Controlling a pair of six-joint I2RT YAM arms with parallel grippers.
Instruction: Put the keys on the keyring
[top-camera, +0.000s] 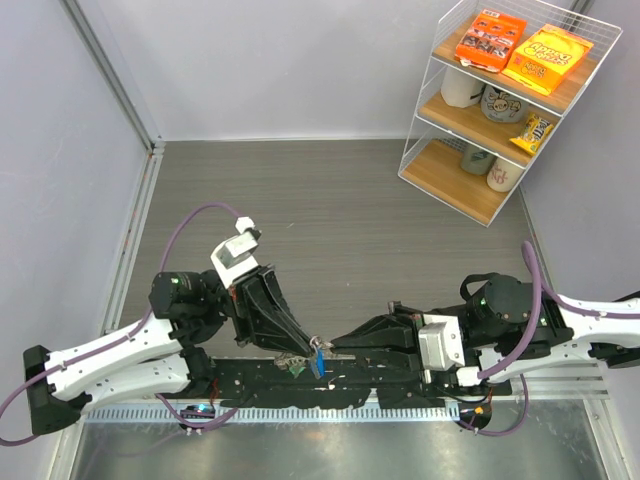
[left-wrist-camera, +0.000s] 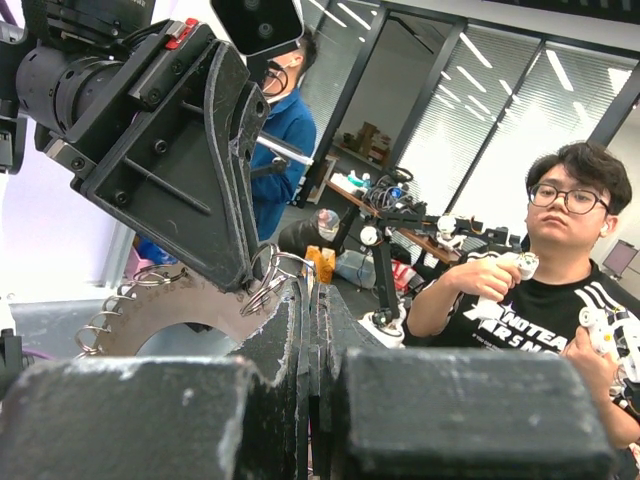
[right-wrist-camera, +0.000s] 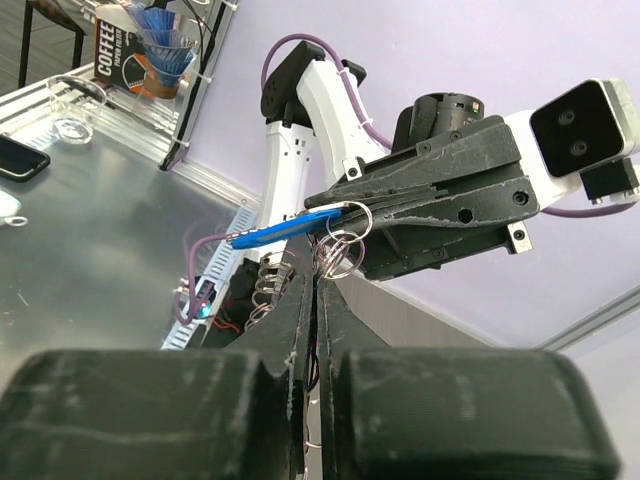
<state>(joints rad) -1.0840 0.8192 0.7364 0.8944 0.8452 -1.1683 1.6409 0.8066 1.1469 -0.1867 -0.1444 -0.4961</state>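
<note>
My two grippers meet tip to tip high over the near edge of the table. My left gripper is shut on a key with a flat blue tag, which sticks out from its fingertips in the right wrist view. Silvery split rings hang at that spot. My right gripper is shut, its tips pinching at those rings. The keyring, a disc fringed with small wire loops, hangs just under the right gripper's tips. A green-headed key shows just below the left fingertips.
The black base rail and a white cable channel run directly under the grippers. A white wire shelf rack with snack boxes and cups stands at the back right. Grey walls close the left and back sides.
</note>
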